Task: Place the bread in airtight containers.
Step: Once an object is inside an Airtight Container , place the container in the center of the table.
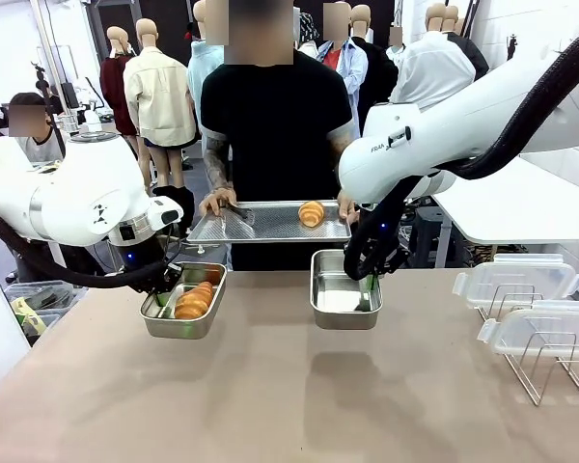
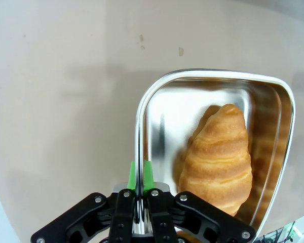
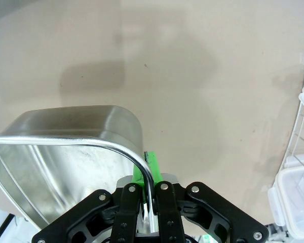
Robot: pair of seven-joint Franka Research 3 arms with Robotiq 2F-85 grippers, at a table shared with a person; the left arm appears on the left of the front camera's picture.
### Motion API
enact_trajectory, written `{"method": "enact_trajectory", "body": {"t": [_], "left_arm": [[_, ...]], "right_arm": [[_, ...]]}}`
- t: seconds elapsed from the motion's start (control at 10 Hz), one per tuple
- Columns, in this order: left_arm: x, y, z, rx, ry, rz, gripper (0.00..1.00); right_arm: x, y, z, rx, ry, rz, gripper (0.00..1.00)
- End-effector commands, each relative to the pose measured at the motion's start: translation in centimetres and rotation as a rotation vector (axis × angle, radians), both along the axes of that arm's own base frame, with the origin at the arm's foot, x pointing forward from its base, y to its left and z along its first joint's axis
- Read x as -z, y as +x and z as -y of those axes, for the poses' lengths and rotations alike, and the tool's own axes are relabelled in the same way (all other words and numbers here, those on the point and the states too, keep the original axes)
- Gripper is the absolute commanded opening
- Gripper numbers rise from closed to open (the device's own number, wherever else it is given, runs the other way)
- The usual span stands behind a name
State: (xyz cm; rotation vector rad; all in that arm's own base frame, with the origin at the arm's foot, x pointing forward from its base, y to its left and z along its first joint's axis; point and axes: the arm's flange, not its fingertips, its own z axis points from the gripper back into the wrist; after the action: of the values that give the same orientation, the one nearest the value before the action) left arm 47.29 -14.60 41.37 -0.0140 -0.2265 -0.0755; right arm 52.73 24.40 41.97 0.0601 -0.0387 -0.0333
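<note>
In the front view my left gripper [image 1: 167, 289] is shut on the near-left rim of a steel container [image 1: 212, 313] with one bread roll [image 1: 194, 301] lying in it. The left wrist view shows that gripper [image 2: 141, 174] pinching the container's rim [image 2: 162, 116] beside the roll [image 2: 218, 157]. My right gripper [image 1: 368, 284] is shut on the right rim of a second, empty container [image 1: 338, 301], held above the table with its shadow below. In the right wrist view the gripper [image 3: 146, 169] clamps that rim [image 3: 66, 152]. Another roll [image 1: 311, 213] lies on a perforated tray [image 1: 270, 230] held by the person.
The person stands at the far edge, both hands on the tray, with tongs [image 1: 237, 210] resting on it. Two clear lids [image 1: 516, 280] [image 1: 545, 333] lean in wire racks at the right, and a lid [image 3: 294, 197] also shows beside the right gripper. The near table surface is bare.
</note>
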Motion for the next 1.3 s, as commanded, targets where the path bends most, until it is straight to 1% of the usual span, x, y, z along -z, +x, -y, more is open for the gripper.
{"method": "enact_trajectory", "body": {"t": [0.0,0.4,0.5,0.6,0.7,0.8,0.9,1.1,1.2], "left_arm": [[-0.2,0.0,0.0,-0.004,0.008,0.017,0.0],[-0.2,0.0,0.0,-0.004,0.008,0.017,0.0],[0.0,0.0,0.0,0.0,0.0,0.0,0.0],[0.8,0.3,-0.8,-0.007,-0.009,0.004,0.0],[2.0,0.5,-1.8,-0.02,0.008,0.016,0.0],[3.5,1.0,-2.9,-0.009,0.039,0.041,0.0],[5.0,1.9,-3.9,-0.012,0.047,-0.004,0.0],[8.0,3.1,-5.1,-0.016,0.04,-0.014,0.0],[8.9,3.6,-5.9,-0.037,-0.002,-0.031,0.0]], "right_arm": [[-0.3,0.1,0.0,-0.008,-0.002,0.001,0.0],[-0.3,0.1,0.0,-0.008,-0.002,0.001,0.0],[-0.3,0.1,0.0,-0.008,-0.002,0.001,0.0],[-0.3,0.1,0.0,-0.008,-0.002,0.001,0.0],[-0.3,0.1,0.0,-0.008,-0.002,0.001,0.0],[-0.3,0.1,0.0,-0.008,-0.002,0.001,0.0],[-0.3,0.1,0.0,-0.008,-0.002,0.001,0.0],[-0.3,0.1,0.0,-0.008,-0.002,0.001,0.0],[-0.3,0.1,0.0,-0.008,-0.002,0.001,0.0]]}}
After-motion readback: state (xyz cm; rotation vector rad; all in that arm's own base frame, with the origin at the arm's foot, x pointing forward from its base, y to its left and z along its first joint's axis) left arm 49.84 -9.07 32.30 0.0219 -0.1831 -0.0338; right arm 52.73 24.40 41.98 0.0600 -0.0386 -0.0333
